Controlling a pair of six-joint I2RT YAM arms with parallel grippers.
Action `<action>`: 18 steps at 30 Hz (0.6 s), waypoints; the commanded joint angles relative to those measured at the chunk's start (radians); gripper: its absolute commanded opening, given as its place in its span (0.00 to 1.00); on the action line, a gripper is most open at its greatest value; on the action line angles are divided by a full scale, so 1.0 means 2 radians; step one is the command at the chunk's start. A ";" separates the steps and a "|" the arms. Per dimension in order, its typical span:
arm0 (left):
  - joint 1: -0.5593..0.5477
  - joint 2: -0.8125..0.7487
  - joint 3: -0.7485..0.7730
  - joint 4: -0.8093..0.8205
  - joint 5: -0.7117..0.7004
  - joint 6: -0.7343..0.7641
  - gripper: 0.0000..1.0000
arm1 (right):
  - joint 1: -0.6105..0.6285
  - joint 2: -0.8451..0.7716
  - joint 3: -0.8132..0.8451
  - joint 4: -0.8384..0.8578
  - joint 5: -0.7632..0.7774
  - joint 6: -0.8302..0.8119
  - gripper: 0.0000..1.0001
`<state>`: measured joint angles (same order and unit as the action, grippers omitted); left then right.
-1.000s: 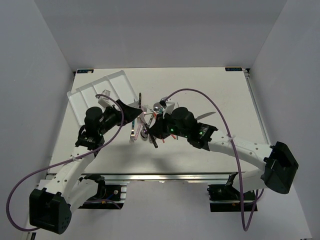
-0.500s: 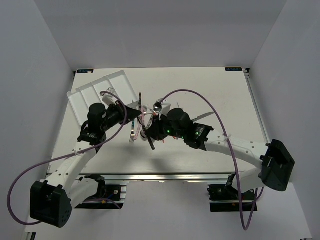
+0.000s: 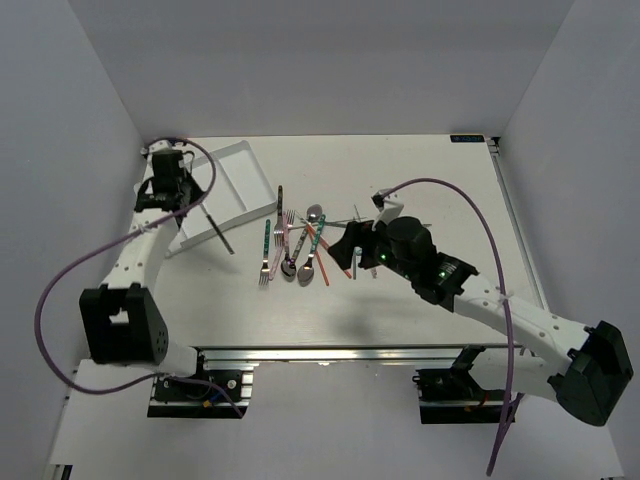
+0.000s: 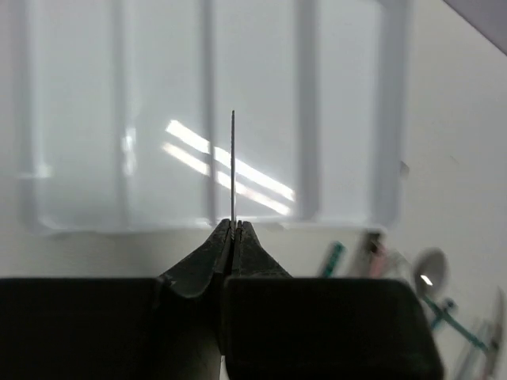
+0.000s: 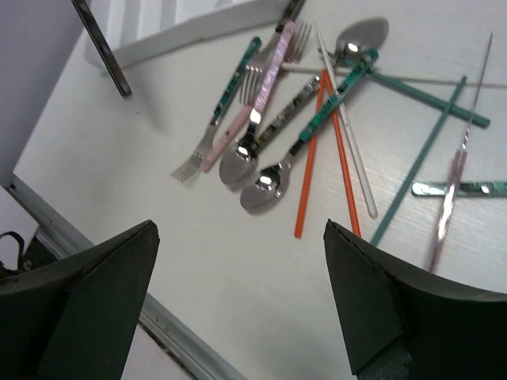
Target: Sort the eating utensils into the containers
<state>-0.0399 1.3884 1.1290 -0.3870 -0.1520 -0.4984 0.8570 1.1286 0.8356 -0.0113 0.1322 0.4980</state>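
Note:
My left gripper [image 4: 234, 226] is shut on a black-handled utensil [image 3: 218, 232]. Its thin metal end [image 4: 233, 162] shows edge-on, pointing over the white tray [image 4: 261, 119] and its long compartments. In the top view the left gripper [image 3: 188, 203] hangs over the tray's [image 3: 232, 170] left part, and the utensil slants down to the right. My right gripper [image 5: 238, 297] is open and empty above the table, just right of the pile of utensils [image 3: 300, 245]. That pile includes a pink-handled fork [image 5: 265, 79], spoons [image 5: 263, 188], orange chopsticks [image 5: 309, 170] and teal chopsticks [image 5: 420, 170].
The table's near edge with its metal rail [image 5: 95, 261] runs close under the right gripper. A pink-handled knife [image 5: 446, 202] and a teal-handled piece [image 5: 467, 188] lie right of the pile. White walls enclose the table on three sides.
The right gripper let go of the black-handled utensil, opened and drew back to the right. The left gripper closed on that utensil and swung it left to the tray.

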 commanded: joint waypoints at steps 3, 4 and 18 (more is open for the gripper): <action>0.070 0.116 0.168 -0.079 -0.055 0.051 0.00 | -0.005 -0.060 -0.058 -0.019 -0.009 -0.010 0.89; 0.071 0.153 0.192 -0.082 -0.045 0.055 0.00 | -0.006 -0.063 -0.064 -0.019 -0.011 -0.016 0.89; 0.072 0.423 0.498 -0.017 0.184 -0.114 0.00 | -0.023 -0.062 -0.077 -0.027 -0.048 -0.037 0.89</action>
<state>0.1070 2.2078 2.0594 -0.5098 0.0818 -0.6167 0.8200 1.0035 0.6823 -0.0803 0.0563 0.4511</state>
